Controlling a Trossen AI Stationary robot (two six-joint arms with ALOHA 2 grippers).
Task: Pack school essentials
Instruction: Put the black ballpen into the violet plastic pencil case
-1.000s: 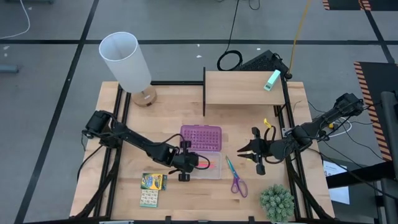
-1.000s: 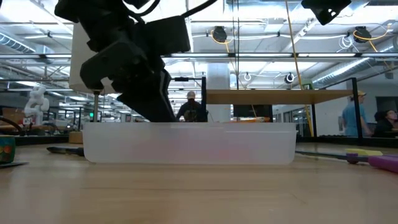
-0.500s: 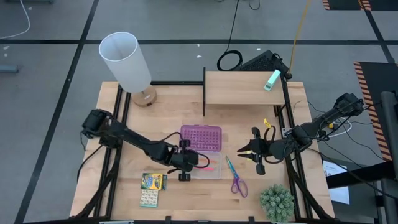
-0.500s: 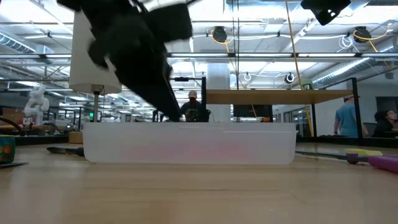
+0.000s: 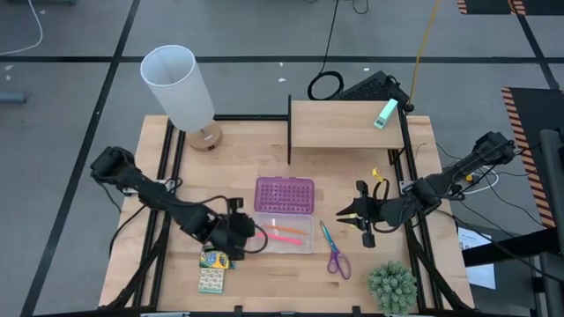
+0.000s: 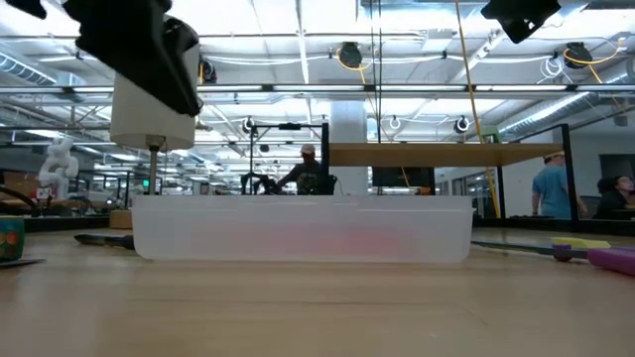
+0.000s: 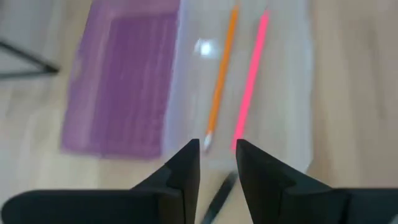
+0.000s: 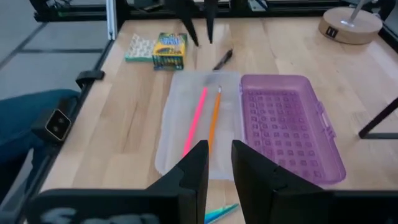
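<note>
Since the previous high view my left pincer [image 5: 236, 236] has backed off the clear case [image 5: 286, 233] toward lower left of frame, and now hangs beside the crayon box [image 5: 217, 258]; its fingers stand narrowly apart with nothing between them; right pincer [image 5: 351, 213] waits right of centre, fingers slightly apart, empty.

Step in hand, as I judge it: fetch the next loose item for the case. A dark pencil [image 8: 222, 59] lies on the desk [image 5: 176, 202] between the case and the crayon box, nearest my left pincer; I would open wider, come down over the pencil's middle with the fingers across its length, close gently so it does not roll, then lift clear of the case wall before carrying over.

Count:
- in the case: one pink pen [image 5: 284, 237]; one orange pencil [image 5: 282, 228]
- on the desk: one dark pencil; one crayon box; one pale patterned pack [image 5: 210, 280]; one pair of purple-handled scissors [image 5: 336, 256]
- purple studded lid [image 5: 285, 194]: one, folded open at the upper side of the case
</note>
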